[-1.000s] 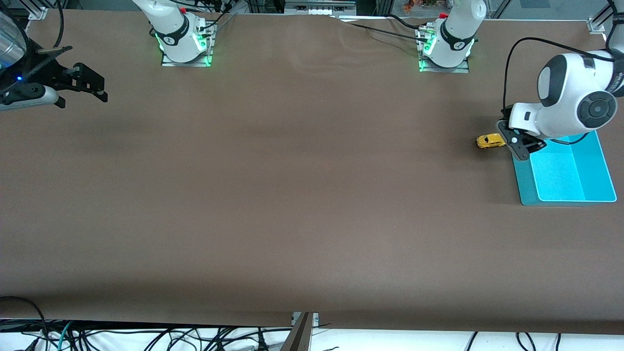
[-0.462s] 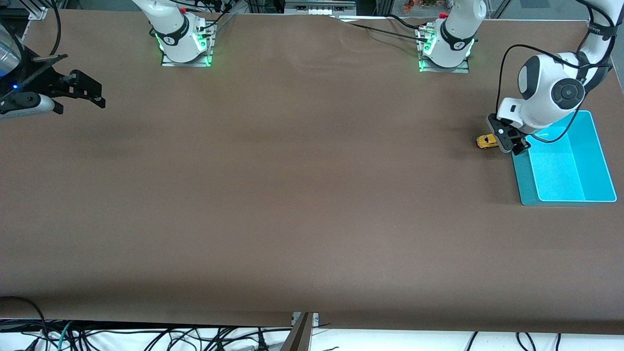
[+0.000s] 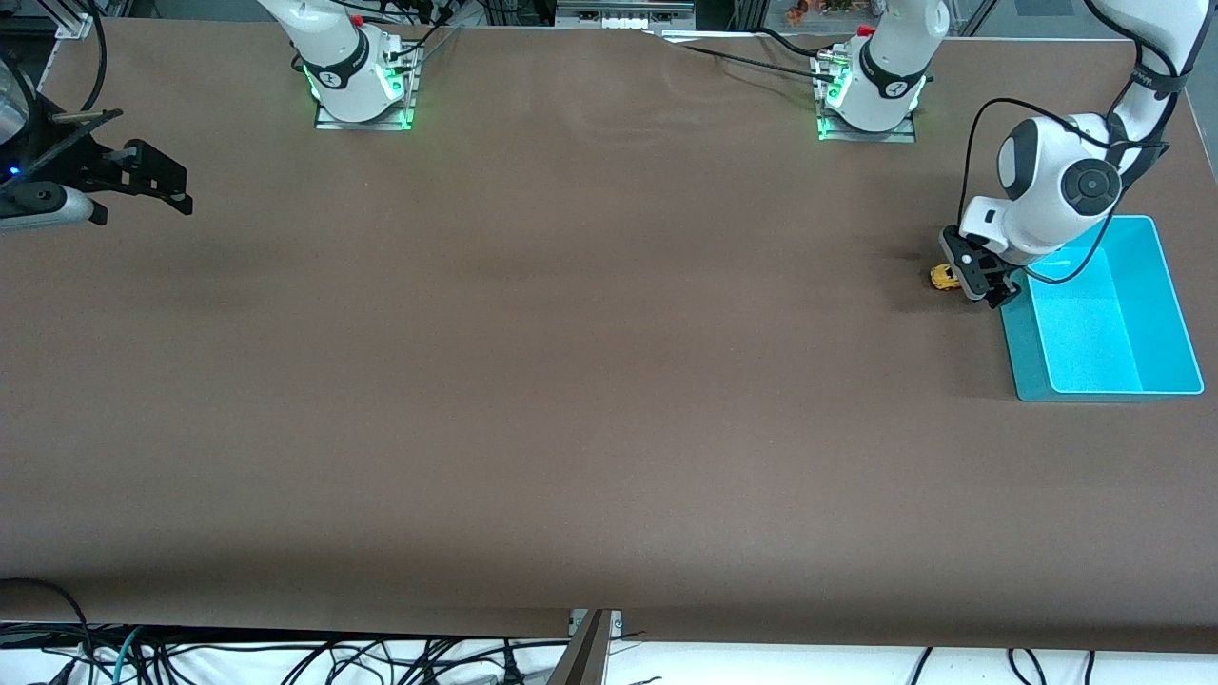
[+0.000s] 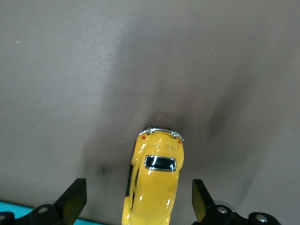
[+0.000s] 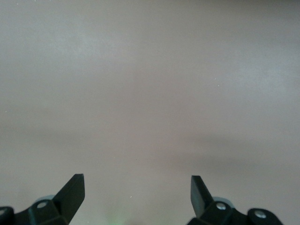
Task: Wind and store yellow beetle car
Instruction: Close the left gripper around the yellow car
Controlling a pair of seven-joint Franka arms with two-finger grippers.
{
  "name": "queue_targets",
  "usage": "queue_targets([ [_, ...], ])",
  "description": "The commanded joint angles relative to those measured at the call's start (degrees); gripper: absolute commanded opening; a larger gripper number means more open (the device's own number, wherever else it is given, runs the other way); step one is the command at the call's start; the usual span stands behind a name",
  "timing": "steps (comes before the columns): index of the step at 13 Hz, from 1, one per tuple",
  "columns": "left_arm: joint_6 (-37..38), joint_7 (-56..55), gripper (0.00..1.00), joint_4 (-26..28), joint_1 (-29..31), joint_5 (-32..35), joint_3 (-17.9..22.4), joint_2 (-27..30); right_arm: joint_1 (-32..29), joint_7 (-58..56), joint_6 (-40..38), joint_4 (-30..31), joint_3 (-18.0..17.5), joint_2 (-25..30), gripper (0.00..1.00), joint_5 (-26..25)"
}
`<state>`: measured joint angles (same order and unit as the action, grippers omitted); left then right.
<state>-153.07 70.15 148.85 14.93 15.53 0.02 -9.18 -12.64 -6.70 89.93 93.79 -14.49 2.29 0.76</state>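
The yellow beetle car [image 3: 941, 277] stands on the brown table just beside the turquoise bin [image 3: 1094, 333], toward the left arm's end. My left gripper [image 3: 980, 278] is down low over it and hides most of it in the front view. In the left wrist view the car [image 4: 157, 183] lies between the fingertips of the left gripper [image 4: 138, 190], which is open with a gap on each side. My right gripper [image 3: 176, 181] waits at the right arm's end of the table. It [image 5: 137, 185] is open over bare table, with nothing between its fingers.
The turquoise bin holds nothing, and a sliver of it [image 4: 9, 206] shows in the left wrist view. Both arm bases [image 3: 360, 86] [image 3: 871, 90] stand along the edge farthest from the front camera. Cables hang below the table's near edge.
The left gripper has dropped lower and slid over the car, which now sits between its fingers. The right gripper has drifted slightly outward toward its end of the table.
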Motion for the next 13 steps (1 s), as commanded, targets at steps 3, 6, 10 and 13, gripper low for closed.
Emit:
queue_targets([
  [3, -3.73, 0.87, 0.45, 0.21, 3.26, 6.61, -0.46, -2.77, 0.42, 0.64, -1.77, -2.91, 0.17, -1.76, 1.00, -0.85],
  [6, -3.64, 1.04, 0.24, 0.04, 3.26, 6.62, -0.55, -2.51, 0.42, 0.90, -2.12, -2.82, 0.17, -1.85, 1.00, -0.76],
  [10, 3.52, 1.83, 0.18, -0.31, 3.26, 5.23, -3.79, 2.57, 0.42, 0.81, -2.65, -2.82, 0.17, -2.11, 1.00, -0.84],
  [13, 19.94, 1.92, 0.19, -3.72, 2.91, -8.80, -11.34, 8.56, 0.60, 1.07, -2.65, -2.91, 0.08, -2.11, 1.00, -0.85],
])
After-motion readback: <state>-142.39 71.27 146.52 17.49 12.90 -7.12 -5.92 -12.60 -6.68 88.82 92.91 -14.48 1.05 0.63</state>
